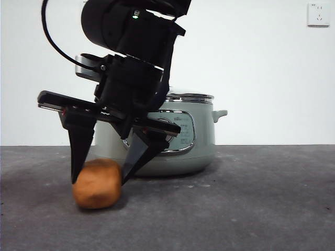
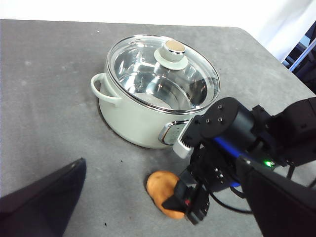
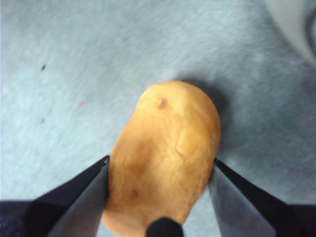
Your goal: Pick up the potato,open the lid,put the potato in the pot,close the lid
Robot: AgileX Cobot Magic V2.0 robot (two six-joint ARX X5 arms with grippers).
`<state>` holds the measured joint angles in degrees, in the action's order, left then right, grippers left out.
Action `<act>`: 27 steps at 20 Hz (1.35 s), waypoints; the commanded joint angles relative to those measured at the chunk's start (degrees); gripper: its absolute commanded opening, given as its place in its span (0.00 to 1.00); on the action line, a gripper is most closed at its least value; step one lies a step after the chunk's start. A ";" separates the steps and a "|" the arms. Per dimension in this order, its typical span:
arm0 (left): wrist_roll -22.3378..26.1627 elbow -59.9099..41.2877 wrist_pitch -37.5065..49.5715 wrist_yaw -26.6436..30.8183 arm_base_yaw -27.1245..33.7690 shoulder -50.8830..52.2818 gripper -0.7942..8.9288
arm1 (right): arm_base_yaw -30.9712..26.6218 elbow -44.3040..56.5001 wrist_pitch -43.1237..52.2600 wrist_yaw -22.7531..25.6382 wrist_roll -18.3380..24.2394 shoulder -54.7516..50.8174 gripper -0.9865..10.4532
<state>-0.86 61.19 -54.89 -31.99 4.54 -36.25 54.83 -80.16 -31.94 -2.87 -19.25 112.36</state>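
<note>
The orange-brown potato [image 1: 97, 184] lies on the grey table in front of the pot [image 1: 201, 137]. My right gripper [image 1: 99, 180] comes down from above with one jaw against each side of the potato [image 3: 168, 143], which rests on the table. The left wrist view shows that gripper [image 2: 190, 205] on the potato [image 2: 160, 186]. The sage-green pot [image 2: 131, 121] stands behind it, with the glass lid [image 2: 148, 74] on it. My left gripper [image 2: 163, 168] is open and empty, high above the table.
A wall socket [image 1: 318, 14] is on the white wall at the back. The table's far edge [image 2: 266, 54] runs beyond the pot. Bare grey table lies to the right of the pot and in front of it.
</note>
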 commanded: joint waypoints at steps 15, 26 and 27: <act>-0.70 0.15 15.17 -4.22 -5.86 -8.50 0.63 | 1.03 -0.28 -22.05 20.98 10.88 -49.46 0.08; 4.55 11.67 32.06 13.16 -25.49 -38.86 0.63 | 1.03 -0.28 -39.89 30.86 5.16 -64.37 0.08; 5.40 13.75 32.11 14.56 -26.29 -41.66 0.63 | 1.03 -0.28 -40.89 31.02 4.61 -64.65 0.08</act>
<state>2.26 74.76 -23.27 -17.76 -21.63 -77.03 55.86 -80.25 -73.28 27.79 -13.37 47.83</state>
